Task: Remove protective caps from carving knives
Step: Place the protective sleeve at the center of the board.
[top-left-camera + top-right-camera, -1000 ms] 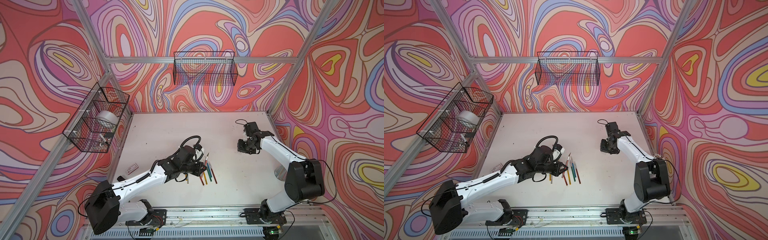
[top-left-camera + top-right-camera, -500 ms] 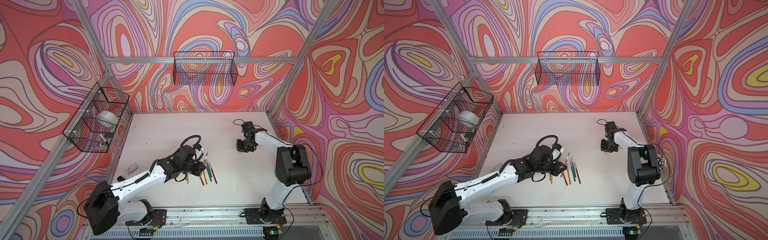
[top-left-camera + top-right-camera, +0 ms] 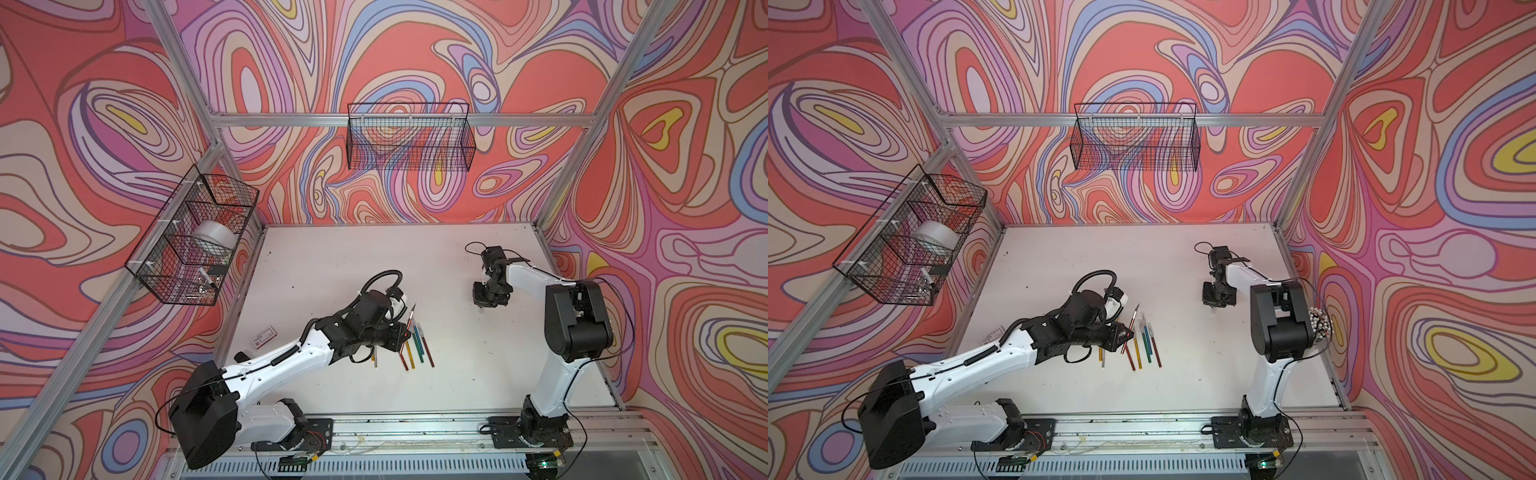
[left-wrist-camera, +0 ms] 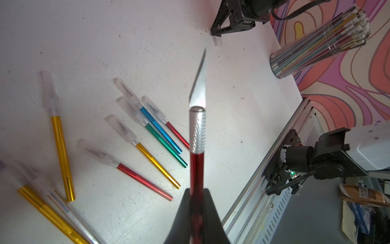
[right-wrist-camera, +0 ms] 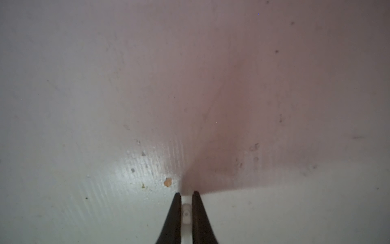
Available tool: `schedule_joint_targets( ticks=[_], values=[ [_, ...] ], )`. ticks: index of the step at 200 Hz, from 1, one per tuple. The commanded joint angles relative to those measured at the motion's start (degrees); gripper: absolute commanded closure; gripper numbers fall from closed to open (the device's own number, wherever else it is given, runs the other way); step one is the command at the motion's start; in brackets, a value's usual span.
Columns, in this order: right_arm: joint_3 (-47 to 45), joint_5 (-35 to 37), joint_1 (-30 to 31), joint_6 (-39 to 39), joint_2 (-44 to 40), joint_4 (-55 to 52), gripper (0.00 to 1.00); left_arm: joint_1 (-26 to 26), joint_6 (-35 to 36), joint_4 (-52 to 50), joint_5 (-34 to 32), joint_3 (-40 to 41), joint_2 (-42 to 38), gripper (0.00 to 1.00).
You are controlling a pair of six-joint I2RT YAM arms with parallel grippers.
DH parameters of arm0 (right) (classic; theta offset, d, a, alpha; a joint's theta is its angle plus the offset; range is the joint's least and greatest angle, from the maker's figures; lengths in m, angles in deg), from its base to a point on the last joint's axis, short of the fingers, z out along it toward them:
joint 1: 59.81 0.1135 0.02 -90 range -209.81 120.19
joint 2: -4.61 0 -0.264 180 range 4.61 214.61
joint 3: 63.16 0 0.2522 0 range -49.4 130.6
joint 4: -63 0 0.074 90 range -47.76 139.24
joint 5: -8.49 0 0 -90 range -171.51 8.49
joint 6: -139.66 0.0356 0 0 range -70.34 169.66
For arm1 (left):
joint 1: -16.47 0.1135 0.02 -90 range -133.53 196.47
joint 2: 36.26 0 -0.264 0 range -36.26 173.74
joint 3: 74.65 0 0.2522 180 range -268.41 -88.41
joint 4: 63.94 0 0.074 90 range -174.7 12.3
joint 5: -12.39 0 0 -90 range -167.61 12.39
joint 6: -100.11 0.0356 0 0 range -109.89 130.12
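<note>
My left gripper is shut on a red-handled carving knife whose blade is bare and points up off the table; in both top views it tilts above the row. Several capped carving knives in gold, red, green, blue and silver lie on the white table, each with a translucent protective cap on its blade. My right gripper is shut on a loose whitish cap, low over the table at the back right.
A clear cup of white-tipped sticks stands by the right wall behind the right arm. Wire baskets hang on the back wall and left wall. A small white card lies left of the left arm.
The right arm's elbow has swung inward and toward the back and its gripper has shifted slightly left and lower with the cap. The left arm and its knife have hardly moved.
</note>
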Motion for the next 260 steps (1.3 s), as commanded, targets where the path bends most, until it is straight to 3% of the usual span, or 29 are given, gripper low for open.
schedule_joint_targets(
  ticks=[1, 99, 144, 180, 260],
  values=[
    [1.48, 0.32, -0.26, -0.49, 0.56, 0.54, 1.0, -0.14, 0.31, 0.28, -1.03, -0.7, 0.15, 0.93],
    [1.87, 0.59, -0.27, -0.48, 1.48, 0.36, 0.95, -0.16, -0.49, 0.12, -1.49, -0.57, -0.37, 0.93],
    [1.77, 0.64, -0.27, -0.49, 0.84, 0.43, 0.86, 0.4, -1.7, 0.69, -1.63, -0.5, -0.04, 0.94],
    [1.4, 0.25, -0.22, -0.31, -0.18, 1.14, 0.72, 2.15, -2.23, 0.6, -0.71, -0.68, 0.72, 0.94],
    [0.98, 0.14, -0.27, 0.74, -2.85, 2.89, 0.64, 5.44, -1.8, -4.41, -1.76, -1.54, -1.23, 0.94]
  ],
)
